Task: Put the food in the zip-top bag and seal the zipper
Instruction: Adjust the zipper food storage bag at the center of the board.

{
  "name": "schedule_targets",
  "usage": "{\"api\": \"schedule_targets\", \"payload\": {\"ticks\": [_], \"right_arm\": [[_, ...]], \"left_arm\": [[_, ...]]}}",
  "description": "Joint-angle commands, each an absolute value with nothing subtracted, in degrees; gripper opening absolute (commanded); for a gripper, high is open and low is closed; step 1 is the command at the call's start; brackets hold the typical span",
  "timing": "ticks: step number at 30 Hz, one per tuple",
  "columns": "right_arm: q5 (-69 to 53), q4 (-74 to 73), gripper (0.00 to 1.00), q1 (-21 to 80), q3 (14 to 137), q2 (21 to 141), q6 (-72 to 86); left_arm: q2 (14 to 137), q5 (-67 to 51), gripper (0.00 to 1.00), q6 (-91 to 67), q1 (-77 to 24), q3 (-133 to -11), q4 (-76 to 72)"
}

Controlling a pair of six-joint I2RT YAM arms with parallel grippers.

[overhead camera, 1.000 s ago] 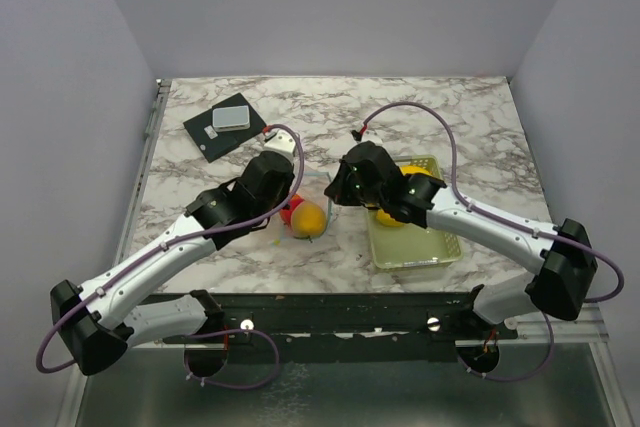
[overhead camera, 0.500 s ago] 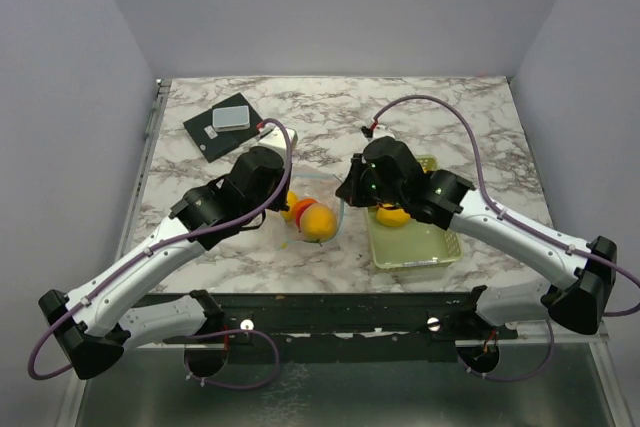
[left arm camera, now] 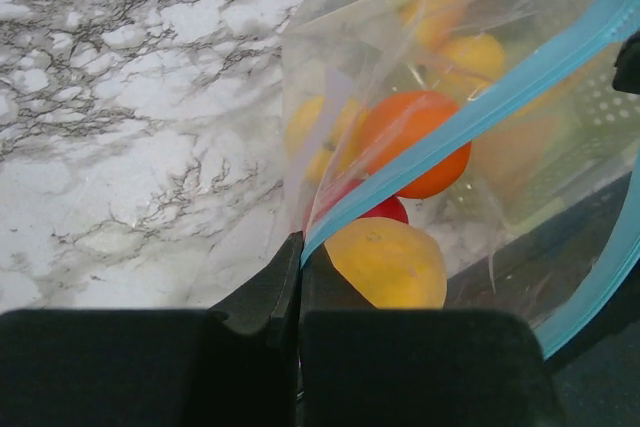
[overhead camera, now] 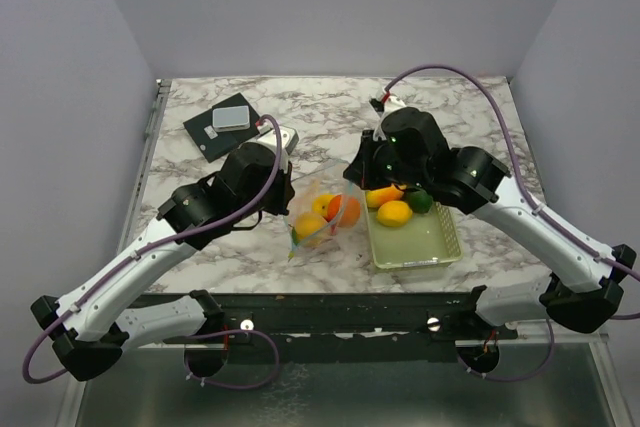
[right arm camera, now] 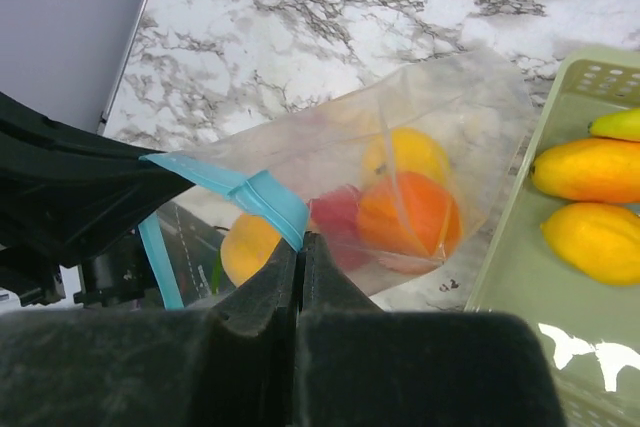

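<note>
The clear zip-top bag (overhead camera: 318,215) hangs above the table between my two grippers. Inside it are an orange ball (overhead camera: 344,209), a yellow fruit (overhead camera: 308,227), another yellow piece and a red apple (left arm camera: 386,210). My left gripper (left arm camera: 300,243) is shut on the light blue zipper (left arm camera: 470,112) at one end. My right gripper (right arm camera: 300,238) is shut on the same zipper strip (right arm camera: 270,199) at the other end. Between the grips the two blue edges stand apart, so the mouth gapes. In the top view the left gripper (overhead camera: 290,187) and right gripper (overhead camera: 352,175) flank the bag.
A pale green mesh basket (overhead camera: 430,247) lies right of the bag, holding two yellow fruits (overhead camera: 393,213), a banana and a green piece (overhead camera: 420,201). A black pad with a grey block (overhead camera: 226,125) lies at the back left. The table's front edge is just below the bag.
Both grippers have risen and shifted with the bag's edge held. The bag has come up off the table, and the fruit inside has dropped to its bottom.
</note>
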State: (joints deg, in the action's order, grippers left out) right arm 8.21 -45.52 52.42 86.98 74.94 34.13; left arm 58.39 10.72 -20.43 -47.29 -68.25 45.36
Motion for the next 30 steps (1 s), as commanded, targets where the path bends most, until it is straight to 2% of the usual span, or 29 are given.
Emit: {"api": "schedule_targets", "payload": {"ticks": [1,9,13,23,30], "right_arm": [[10.1,-51.6,0.01,52.3,90.3,77.1,30.7],[11.6,-44.1,0.01,52.0,79.3,80.8,32.7],[11.2,-43.5,0.01,52.0,78.5,82.0,33.7],[14.0,-48.2,0.01,52.0,91.4,78.7,32.5],[16.2,-47.4,0.01,52.0,90.1,79.6,32.8]], "left_arm": [[57.4,6.6,0.00,-21.5,-47.3,-71.1,48.4],[58.3,8.7,0.00,-23.7,-47.3,-62.0,43.4],[61.2,10.3,0.00,-24.4,-47.4,-58.5,42.5],[60.1,7.1,0.00,-22.6,-47.3,-72.2,44.5],[61.2,7.9,0.00,-24.1,-47.3,-71.5,43.0]]}}
